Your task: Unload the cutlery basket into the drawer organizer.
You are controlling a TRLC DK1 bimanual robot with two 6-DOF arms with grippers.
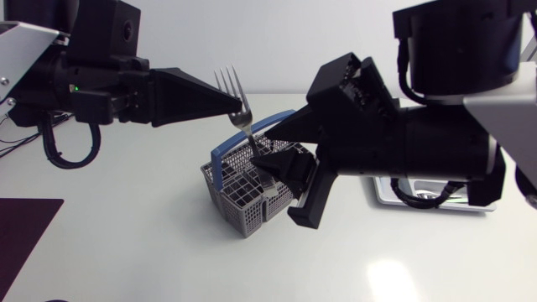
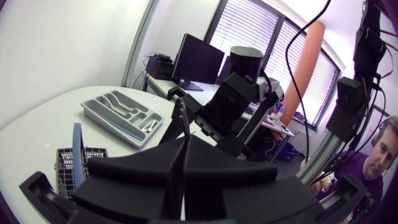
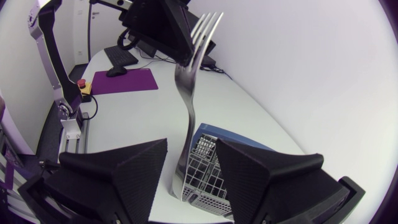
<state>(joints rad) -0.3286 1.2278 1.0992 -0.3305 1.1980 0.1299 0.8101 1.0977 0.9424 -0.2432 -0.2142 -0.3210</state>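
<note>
A silver fork (image 1: pixel 230 86) hangs tines-up above the grey cutlery basket (image 1: pixel 243 200), which has a blue handle (image 1: pixel 220 161). My left gripper (image 1: pixel 239 107) is shut on the fork's head at the base of the tines. My right gripper (image 1: pixel 268 155) is open, and the fork's handle runs down between its fingers. In the right wrist view the fork (image 3: pixel 191 74) stands between the spread fingers (image 3: pixel 124 171) with a gap on each side, over the basket (image 3: pixel 208 165). The grey drawer organizer (image 2: pixel 121 115) lies on the table beyond the basket (image 2: pixel 69 165) in the left wrist view.
The organizer's edge (image 1: pixel 384 198) shows under my right arm at the table's right. A dark purple mat (image 1: pixel 21 231) lies at the left front corner. White tabletop lies bare in front of the basket.
</note>
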